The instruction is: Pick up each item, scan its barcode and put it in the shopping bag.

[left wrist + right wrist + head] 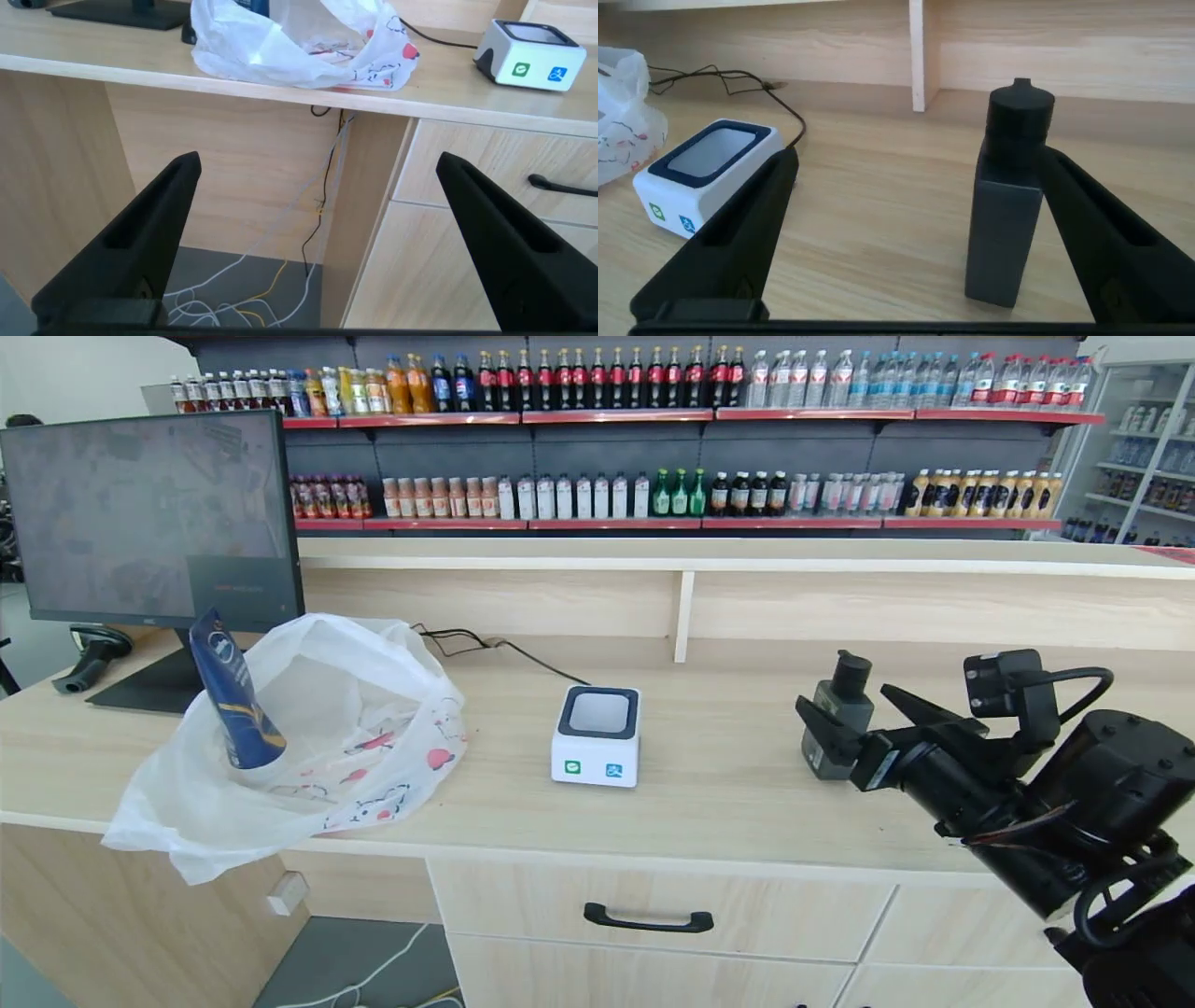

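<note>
A: While the right hand [845, 702] lies spread wide, where is the bottle [837, 719]?
B: Upright on the right part of the pale wood-grain worktop [728, 803], between the two black fingers [920, 709]. The hand has not closed and grips nothing. Whether a finger touches the bottle I cannot tell.
A: Its shape?
B: A matt grey, square-sided body under a round black cap with a small nub. The long axis is vertical, cap up. Any print is too small to read.
A: The scanner?
B: The scanner [597, 735] is a glossy white cube at mid-worktop, well apart from the bottle. Its dark-framed window faces up, and its front carries a green and a blue square icon.
A: The shopping bag?
B: The shopping bag [308, 737] is thin, crinkled, translucent plastic with red printed figures, slumped at the left. A blue tube [233, 695] stands tilted inside, flat crimped end up.
A: The left hand?
B: The left hand [320, 163] is wide open and empty, above the worktop's height, before the cabinet front [234, 159].
</note>
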